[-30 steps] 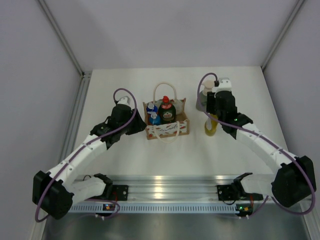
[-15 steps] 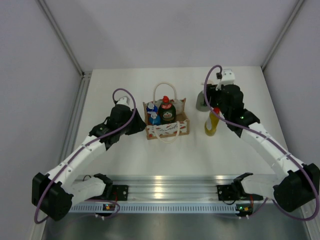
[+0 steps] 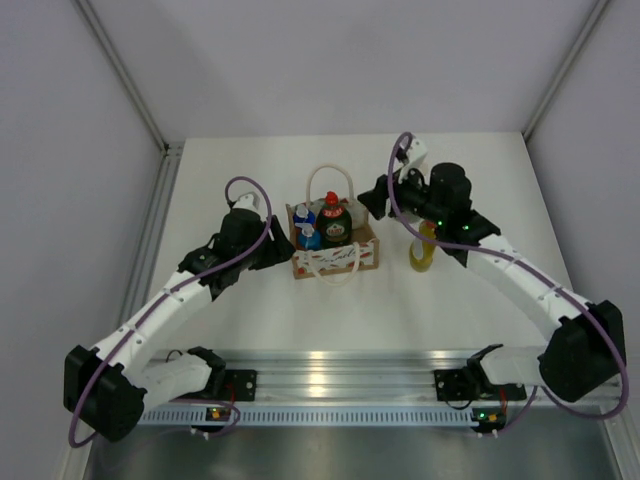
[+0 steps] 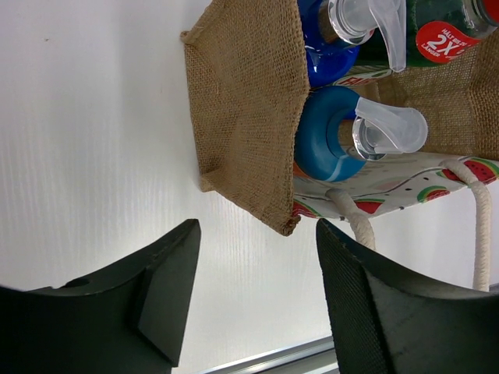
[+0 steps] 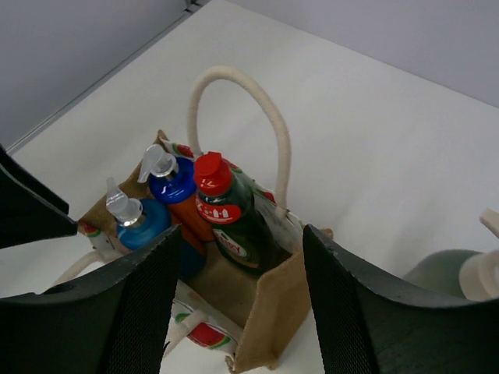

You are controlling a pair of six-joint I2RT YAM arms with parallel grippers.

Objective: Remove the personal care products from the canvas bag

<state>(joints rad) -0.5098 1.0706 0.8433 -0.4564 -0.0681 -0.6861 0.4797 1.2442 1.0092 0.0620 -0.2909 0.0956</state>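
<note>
Right claw [image 5: 242, 241] — wide, empty — we are hovering it over canvas bag [image 5: 273, 304], seemingly lining up on green red-capped bottle [image 5: 234, 222] inside. Left claw [image 4: 257, 234] parted, empty, beside bag's end — likely for steadying.

Canvas bag [image 4: 242, 117] at 1 o'clock on white table [image 4: 93, 117], burlap side facing camera. Blue bottle [image 4: 323, 144] with clear pump inside; red-capped green bottle [image 4: 444, 39] at 2. Rope handle [image 4: 355, 222] at 4. Left end effector [image 4: 257, 257] at 6, fingers parted, nothing between.
</note>
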